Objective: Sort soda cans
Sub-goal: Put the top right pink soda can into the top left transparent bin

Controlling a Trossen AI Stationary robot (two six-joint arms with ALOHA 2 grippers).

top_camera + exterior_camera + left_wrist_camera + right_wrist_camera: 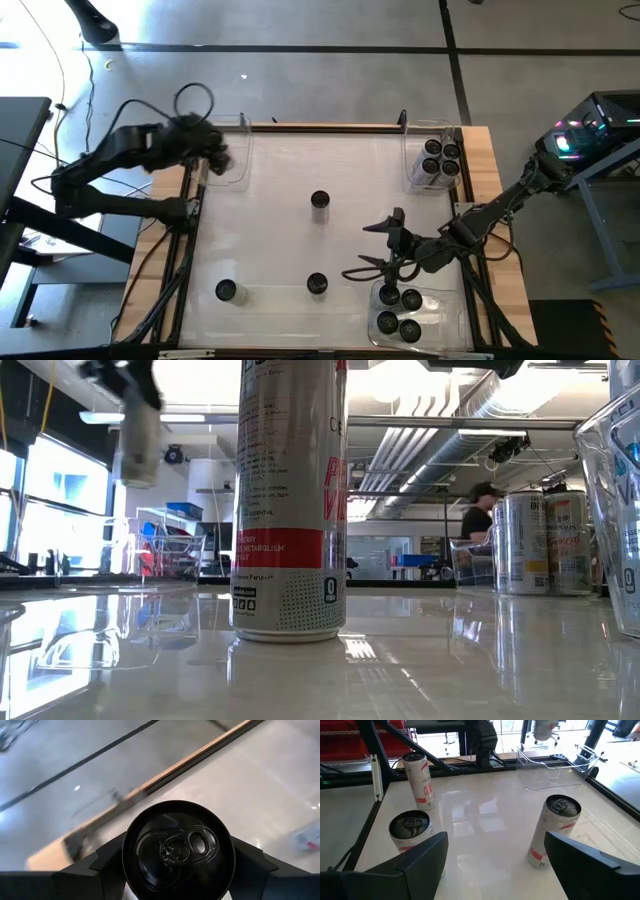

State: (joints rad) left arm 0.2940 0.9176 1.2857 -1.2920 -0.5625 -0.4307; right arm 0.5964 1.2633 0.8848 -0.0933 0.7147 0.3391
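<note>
My left gripper [215, 152] is shut on a soda can [177, 847] and holds it in the air over the clear bin [243, 128] at the table's far left. The can also shows in the low view [140, 430]. My right gripper [364, 248] is open and empty, high over the table just beyond the near right bin [452, 300], which holds several cans. In the right wrist view its fingers [420, 855] frame two standing cans [412, 827] [559, 830] without touching them. Three cans stand loose on the table [320, 203] [317, 284] [226, 291]. My left gripper pinches the can between its two fingers [107, 857], one on each side of the can's wall just below the dark top [131, 870]. The can is upright and lifted clear of the table, hanging below the gripper in the low view.
A clear bin at the far right [412, 150] holds several cans, which also show in the low view [540, 540]. A raised wooden rim [320, 127] borders the white table. One can stands close before the low camera [290, 500]. A person [478, 510] stands in the room behind.
</note>
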